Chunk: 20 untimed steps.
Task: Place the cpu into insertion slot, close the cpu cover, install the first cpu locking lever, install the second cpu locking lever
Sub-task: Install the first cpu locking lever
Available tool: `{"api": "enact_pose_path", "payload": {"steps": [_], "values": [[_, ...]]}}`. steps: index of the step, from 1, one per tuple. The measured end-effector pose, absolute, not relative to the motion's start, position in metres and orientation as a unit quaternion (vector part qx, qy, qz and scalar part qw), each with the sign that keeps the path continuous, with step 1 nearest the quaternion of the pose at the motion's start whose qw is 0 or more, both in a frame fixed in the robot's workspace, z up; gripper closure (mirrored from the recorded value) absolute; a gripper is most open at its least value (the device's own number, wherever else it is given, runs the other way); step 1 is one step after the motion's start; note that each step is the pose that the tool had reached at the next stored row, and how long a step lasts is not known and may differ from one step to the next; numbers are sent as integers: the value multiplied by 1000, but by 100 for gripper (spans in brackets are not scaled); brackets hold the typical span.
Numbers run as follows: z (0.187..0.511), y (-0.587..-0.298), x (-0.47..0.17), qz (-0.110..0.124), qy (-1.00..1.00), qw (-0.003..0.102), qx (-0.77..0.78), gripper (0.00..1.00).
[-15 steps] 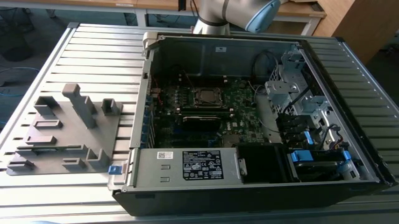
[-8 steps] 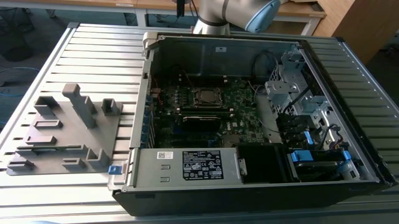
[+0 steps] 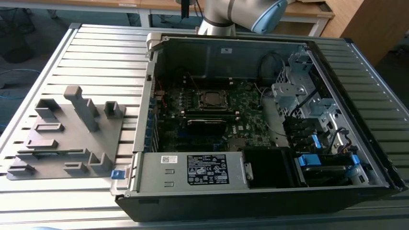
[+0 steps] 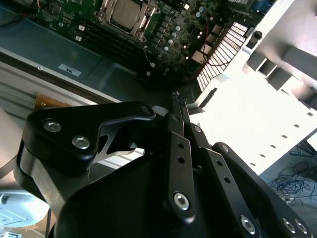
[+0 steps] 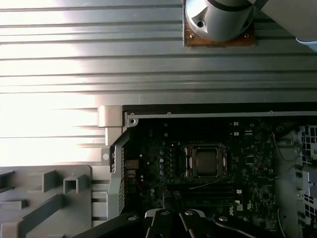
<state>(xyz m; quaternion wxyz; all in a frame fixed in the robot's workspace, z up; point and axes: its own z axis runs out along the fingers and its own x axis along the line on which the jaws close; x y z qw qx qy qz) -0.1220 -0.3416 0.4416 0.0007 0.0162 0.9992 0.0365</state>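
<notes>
The cpu (image 3: 210, 99) is a dull silver square lying in the insertion slot (image 3: 198, 101) on the green board inside the open computer case. In both wrist views the cpu (image 5: 208, 162) (image 4: 126, 12) lies flat, with the silver cpu cover (image 5: 188, 162) (image 4: 146, 18) framing it. I cannot tell how the locking levers stand. My gripper (image 4: 177, 98) (image 5: 173, 195) hangs well above the board, off to one side of the slot and touching nothing. Its black fingers (image 4: 174, 148) are shut together with nothing between them.
The case stands on a slatted metal table (image 3: 102, 52). A grey fixture (image 3: 64, 139) with upright blocks lies at the exterior view's left. A labelled power supply (image 3: 191, 170) and a drive cage (image 3: 300, 91) crowd the case. The arm's base (image 5: 218, 20) stands behind the case.
</notes>
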Motion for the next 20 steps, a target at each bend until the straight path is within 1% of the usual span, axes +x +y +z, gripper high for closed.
{"api": "enact_pose_path", "payload": {"steps": [5, 12, 20], "values": [[434, -342, -122, 37, 999, 1, 16, 89], [432, -342, -122, 37, 999, 1, 16, 89], [418, -342, -123, 37, 999, 1, 16, 89]]}}
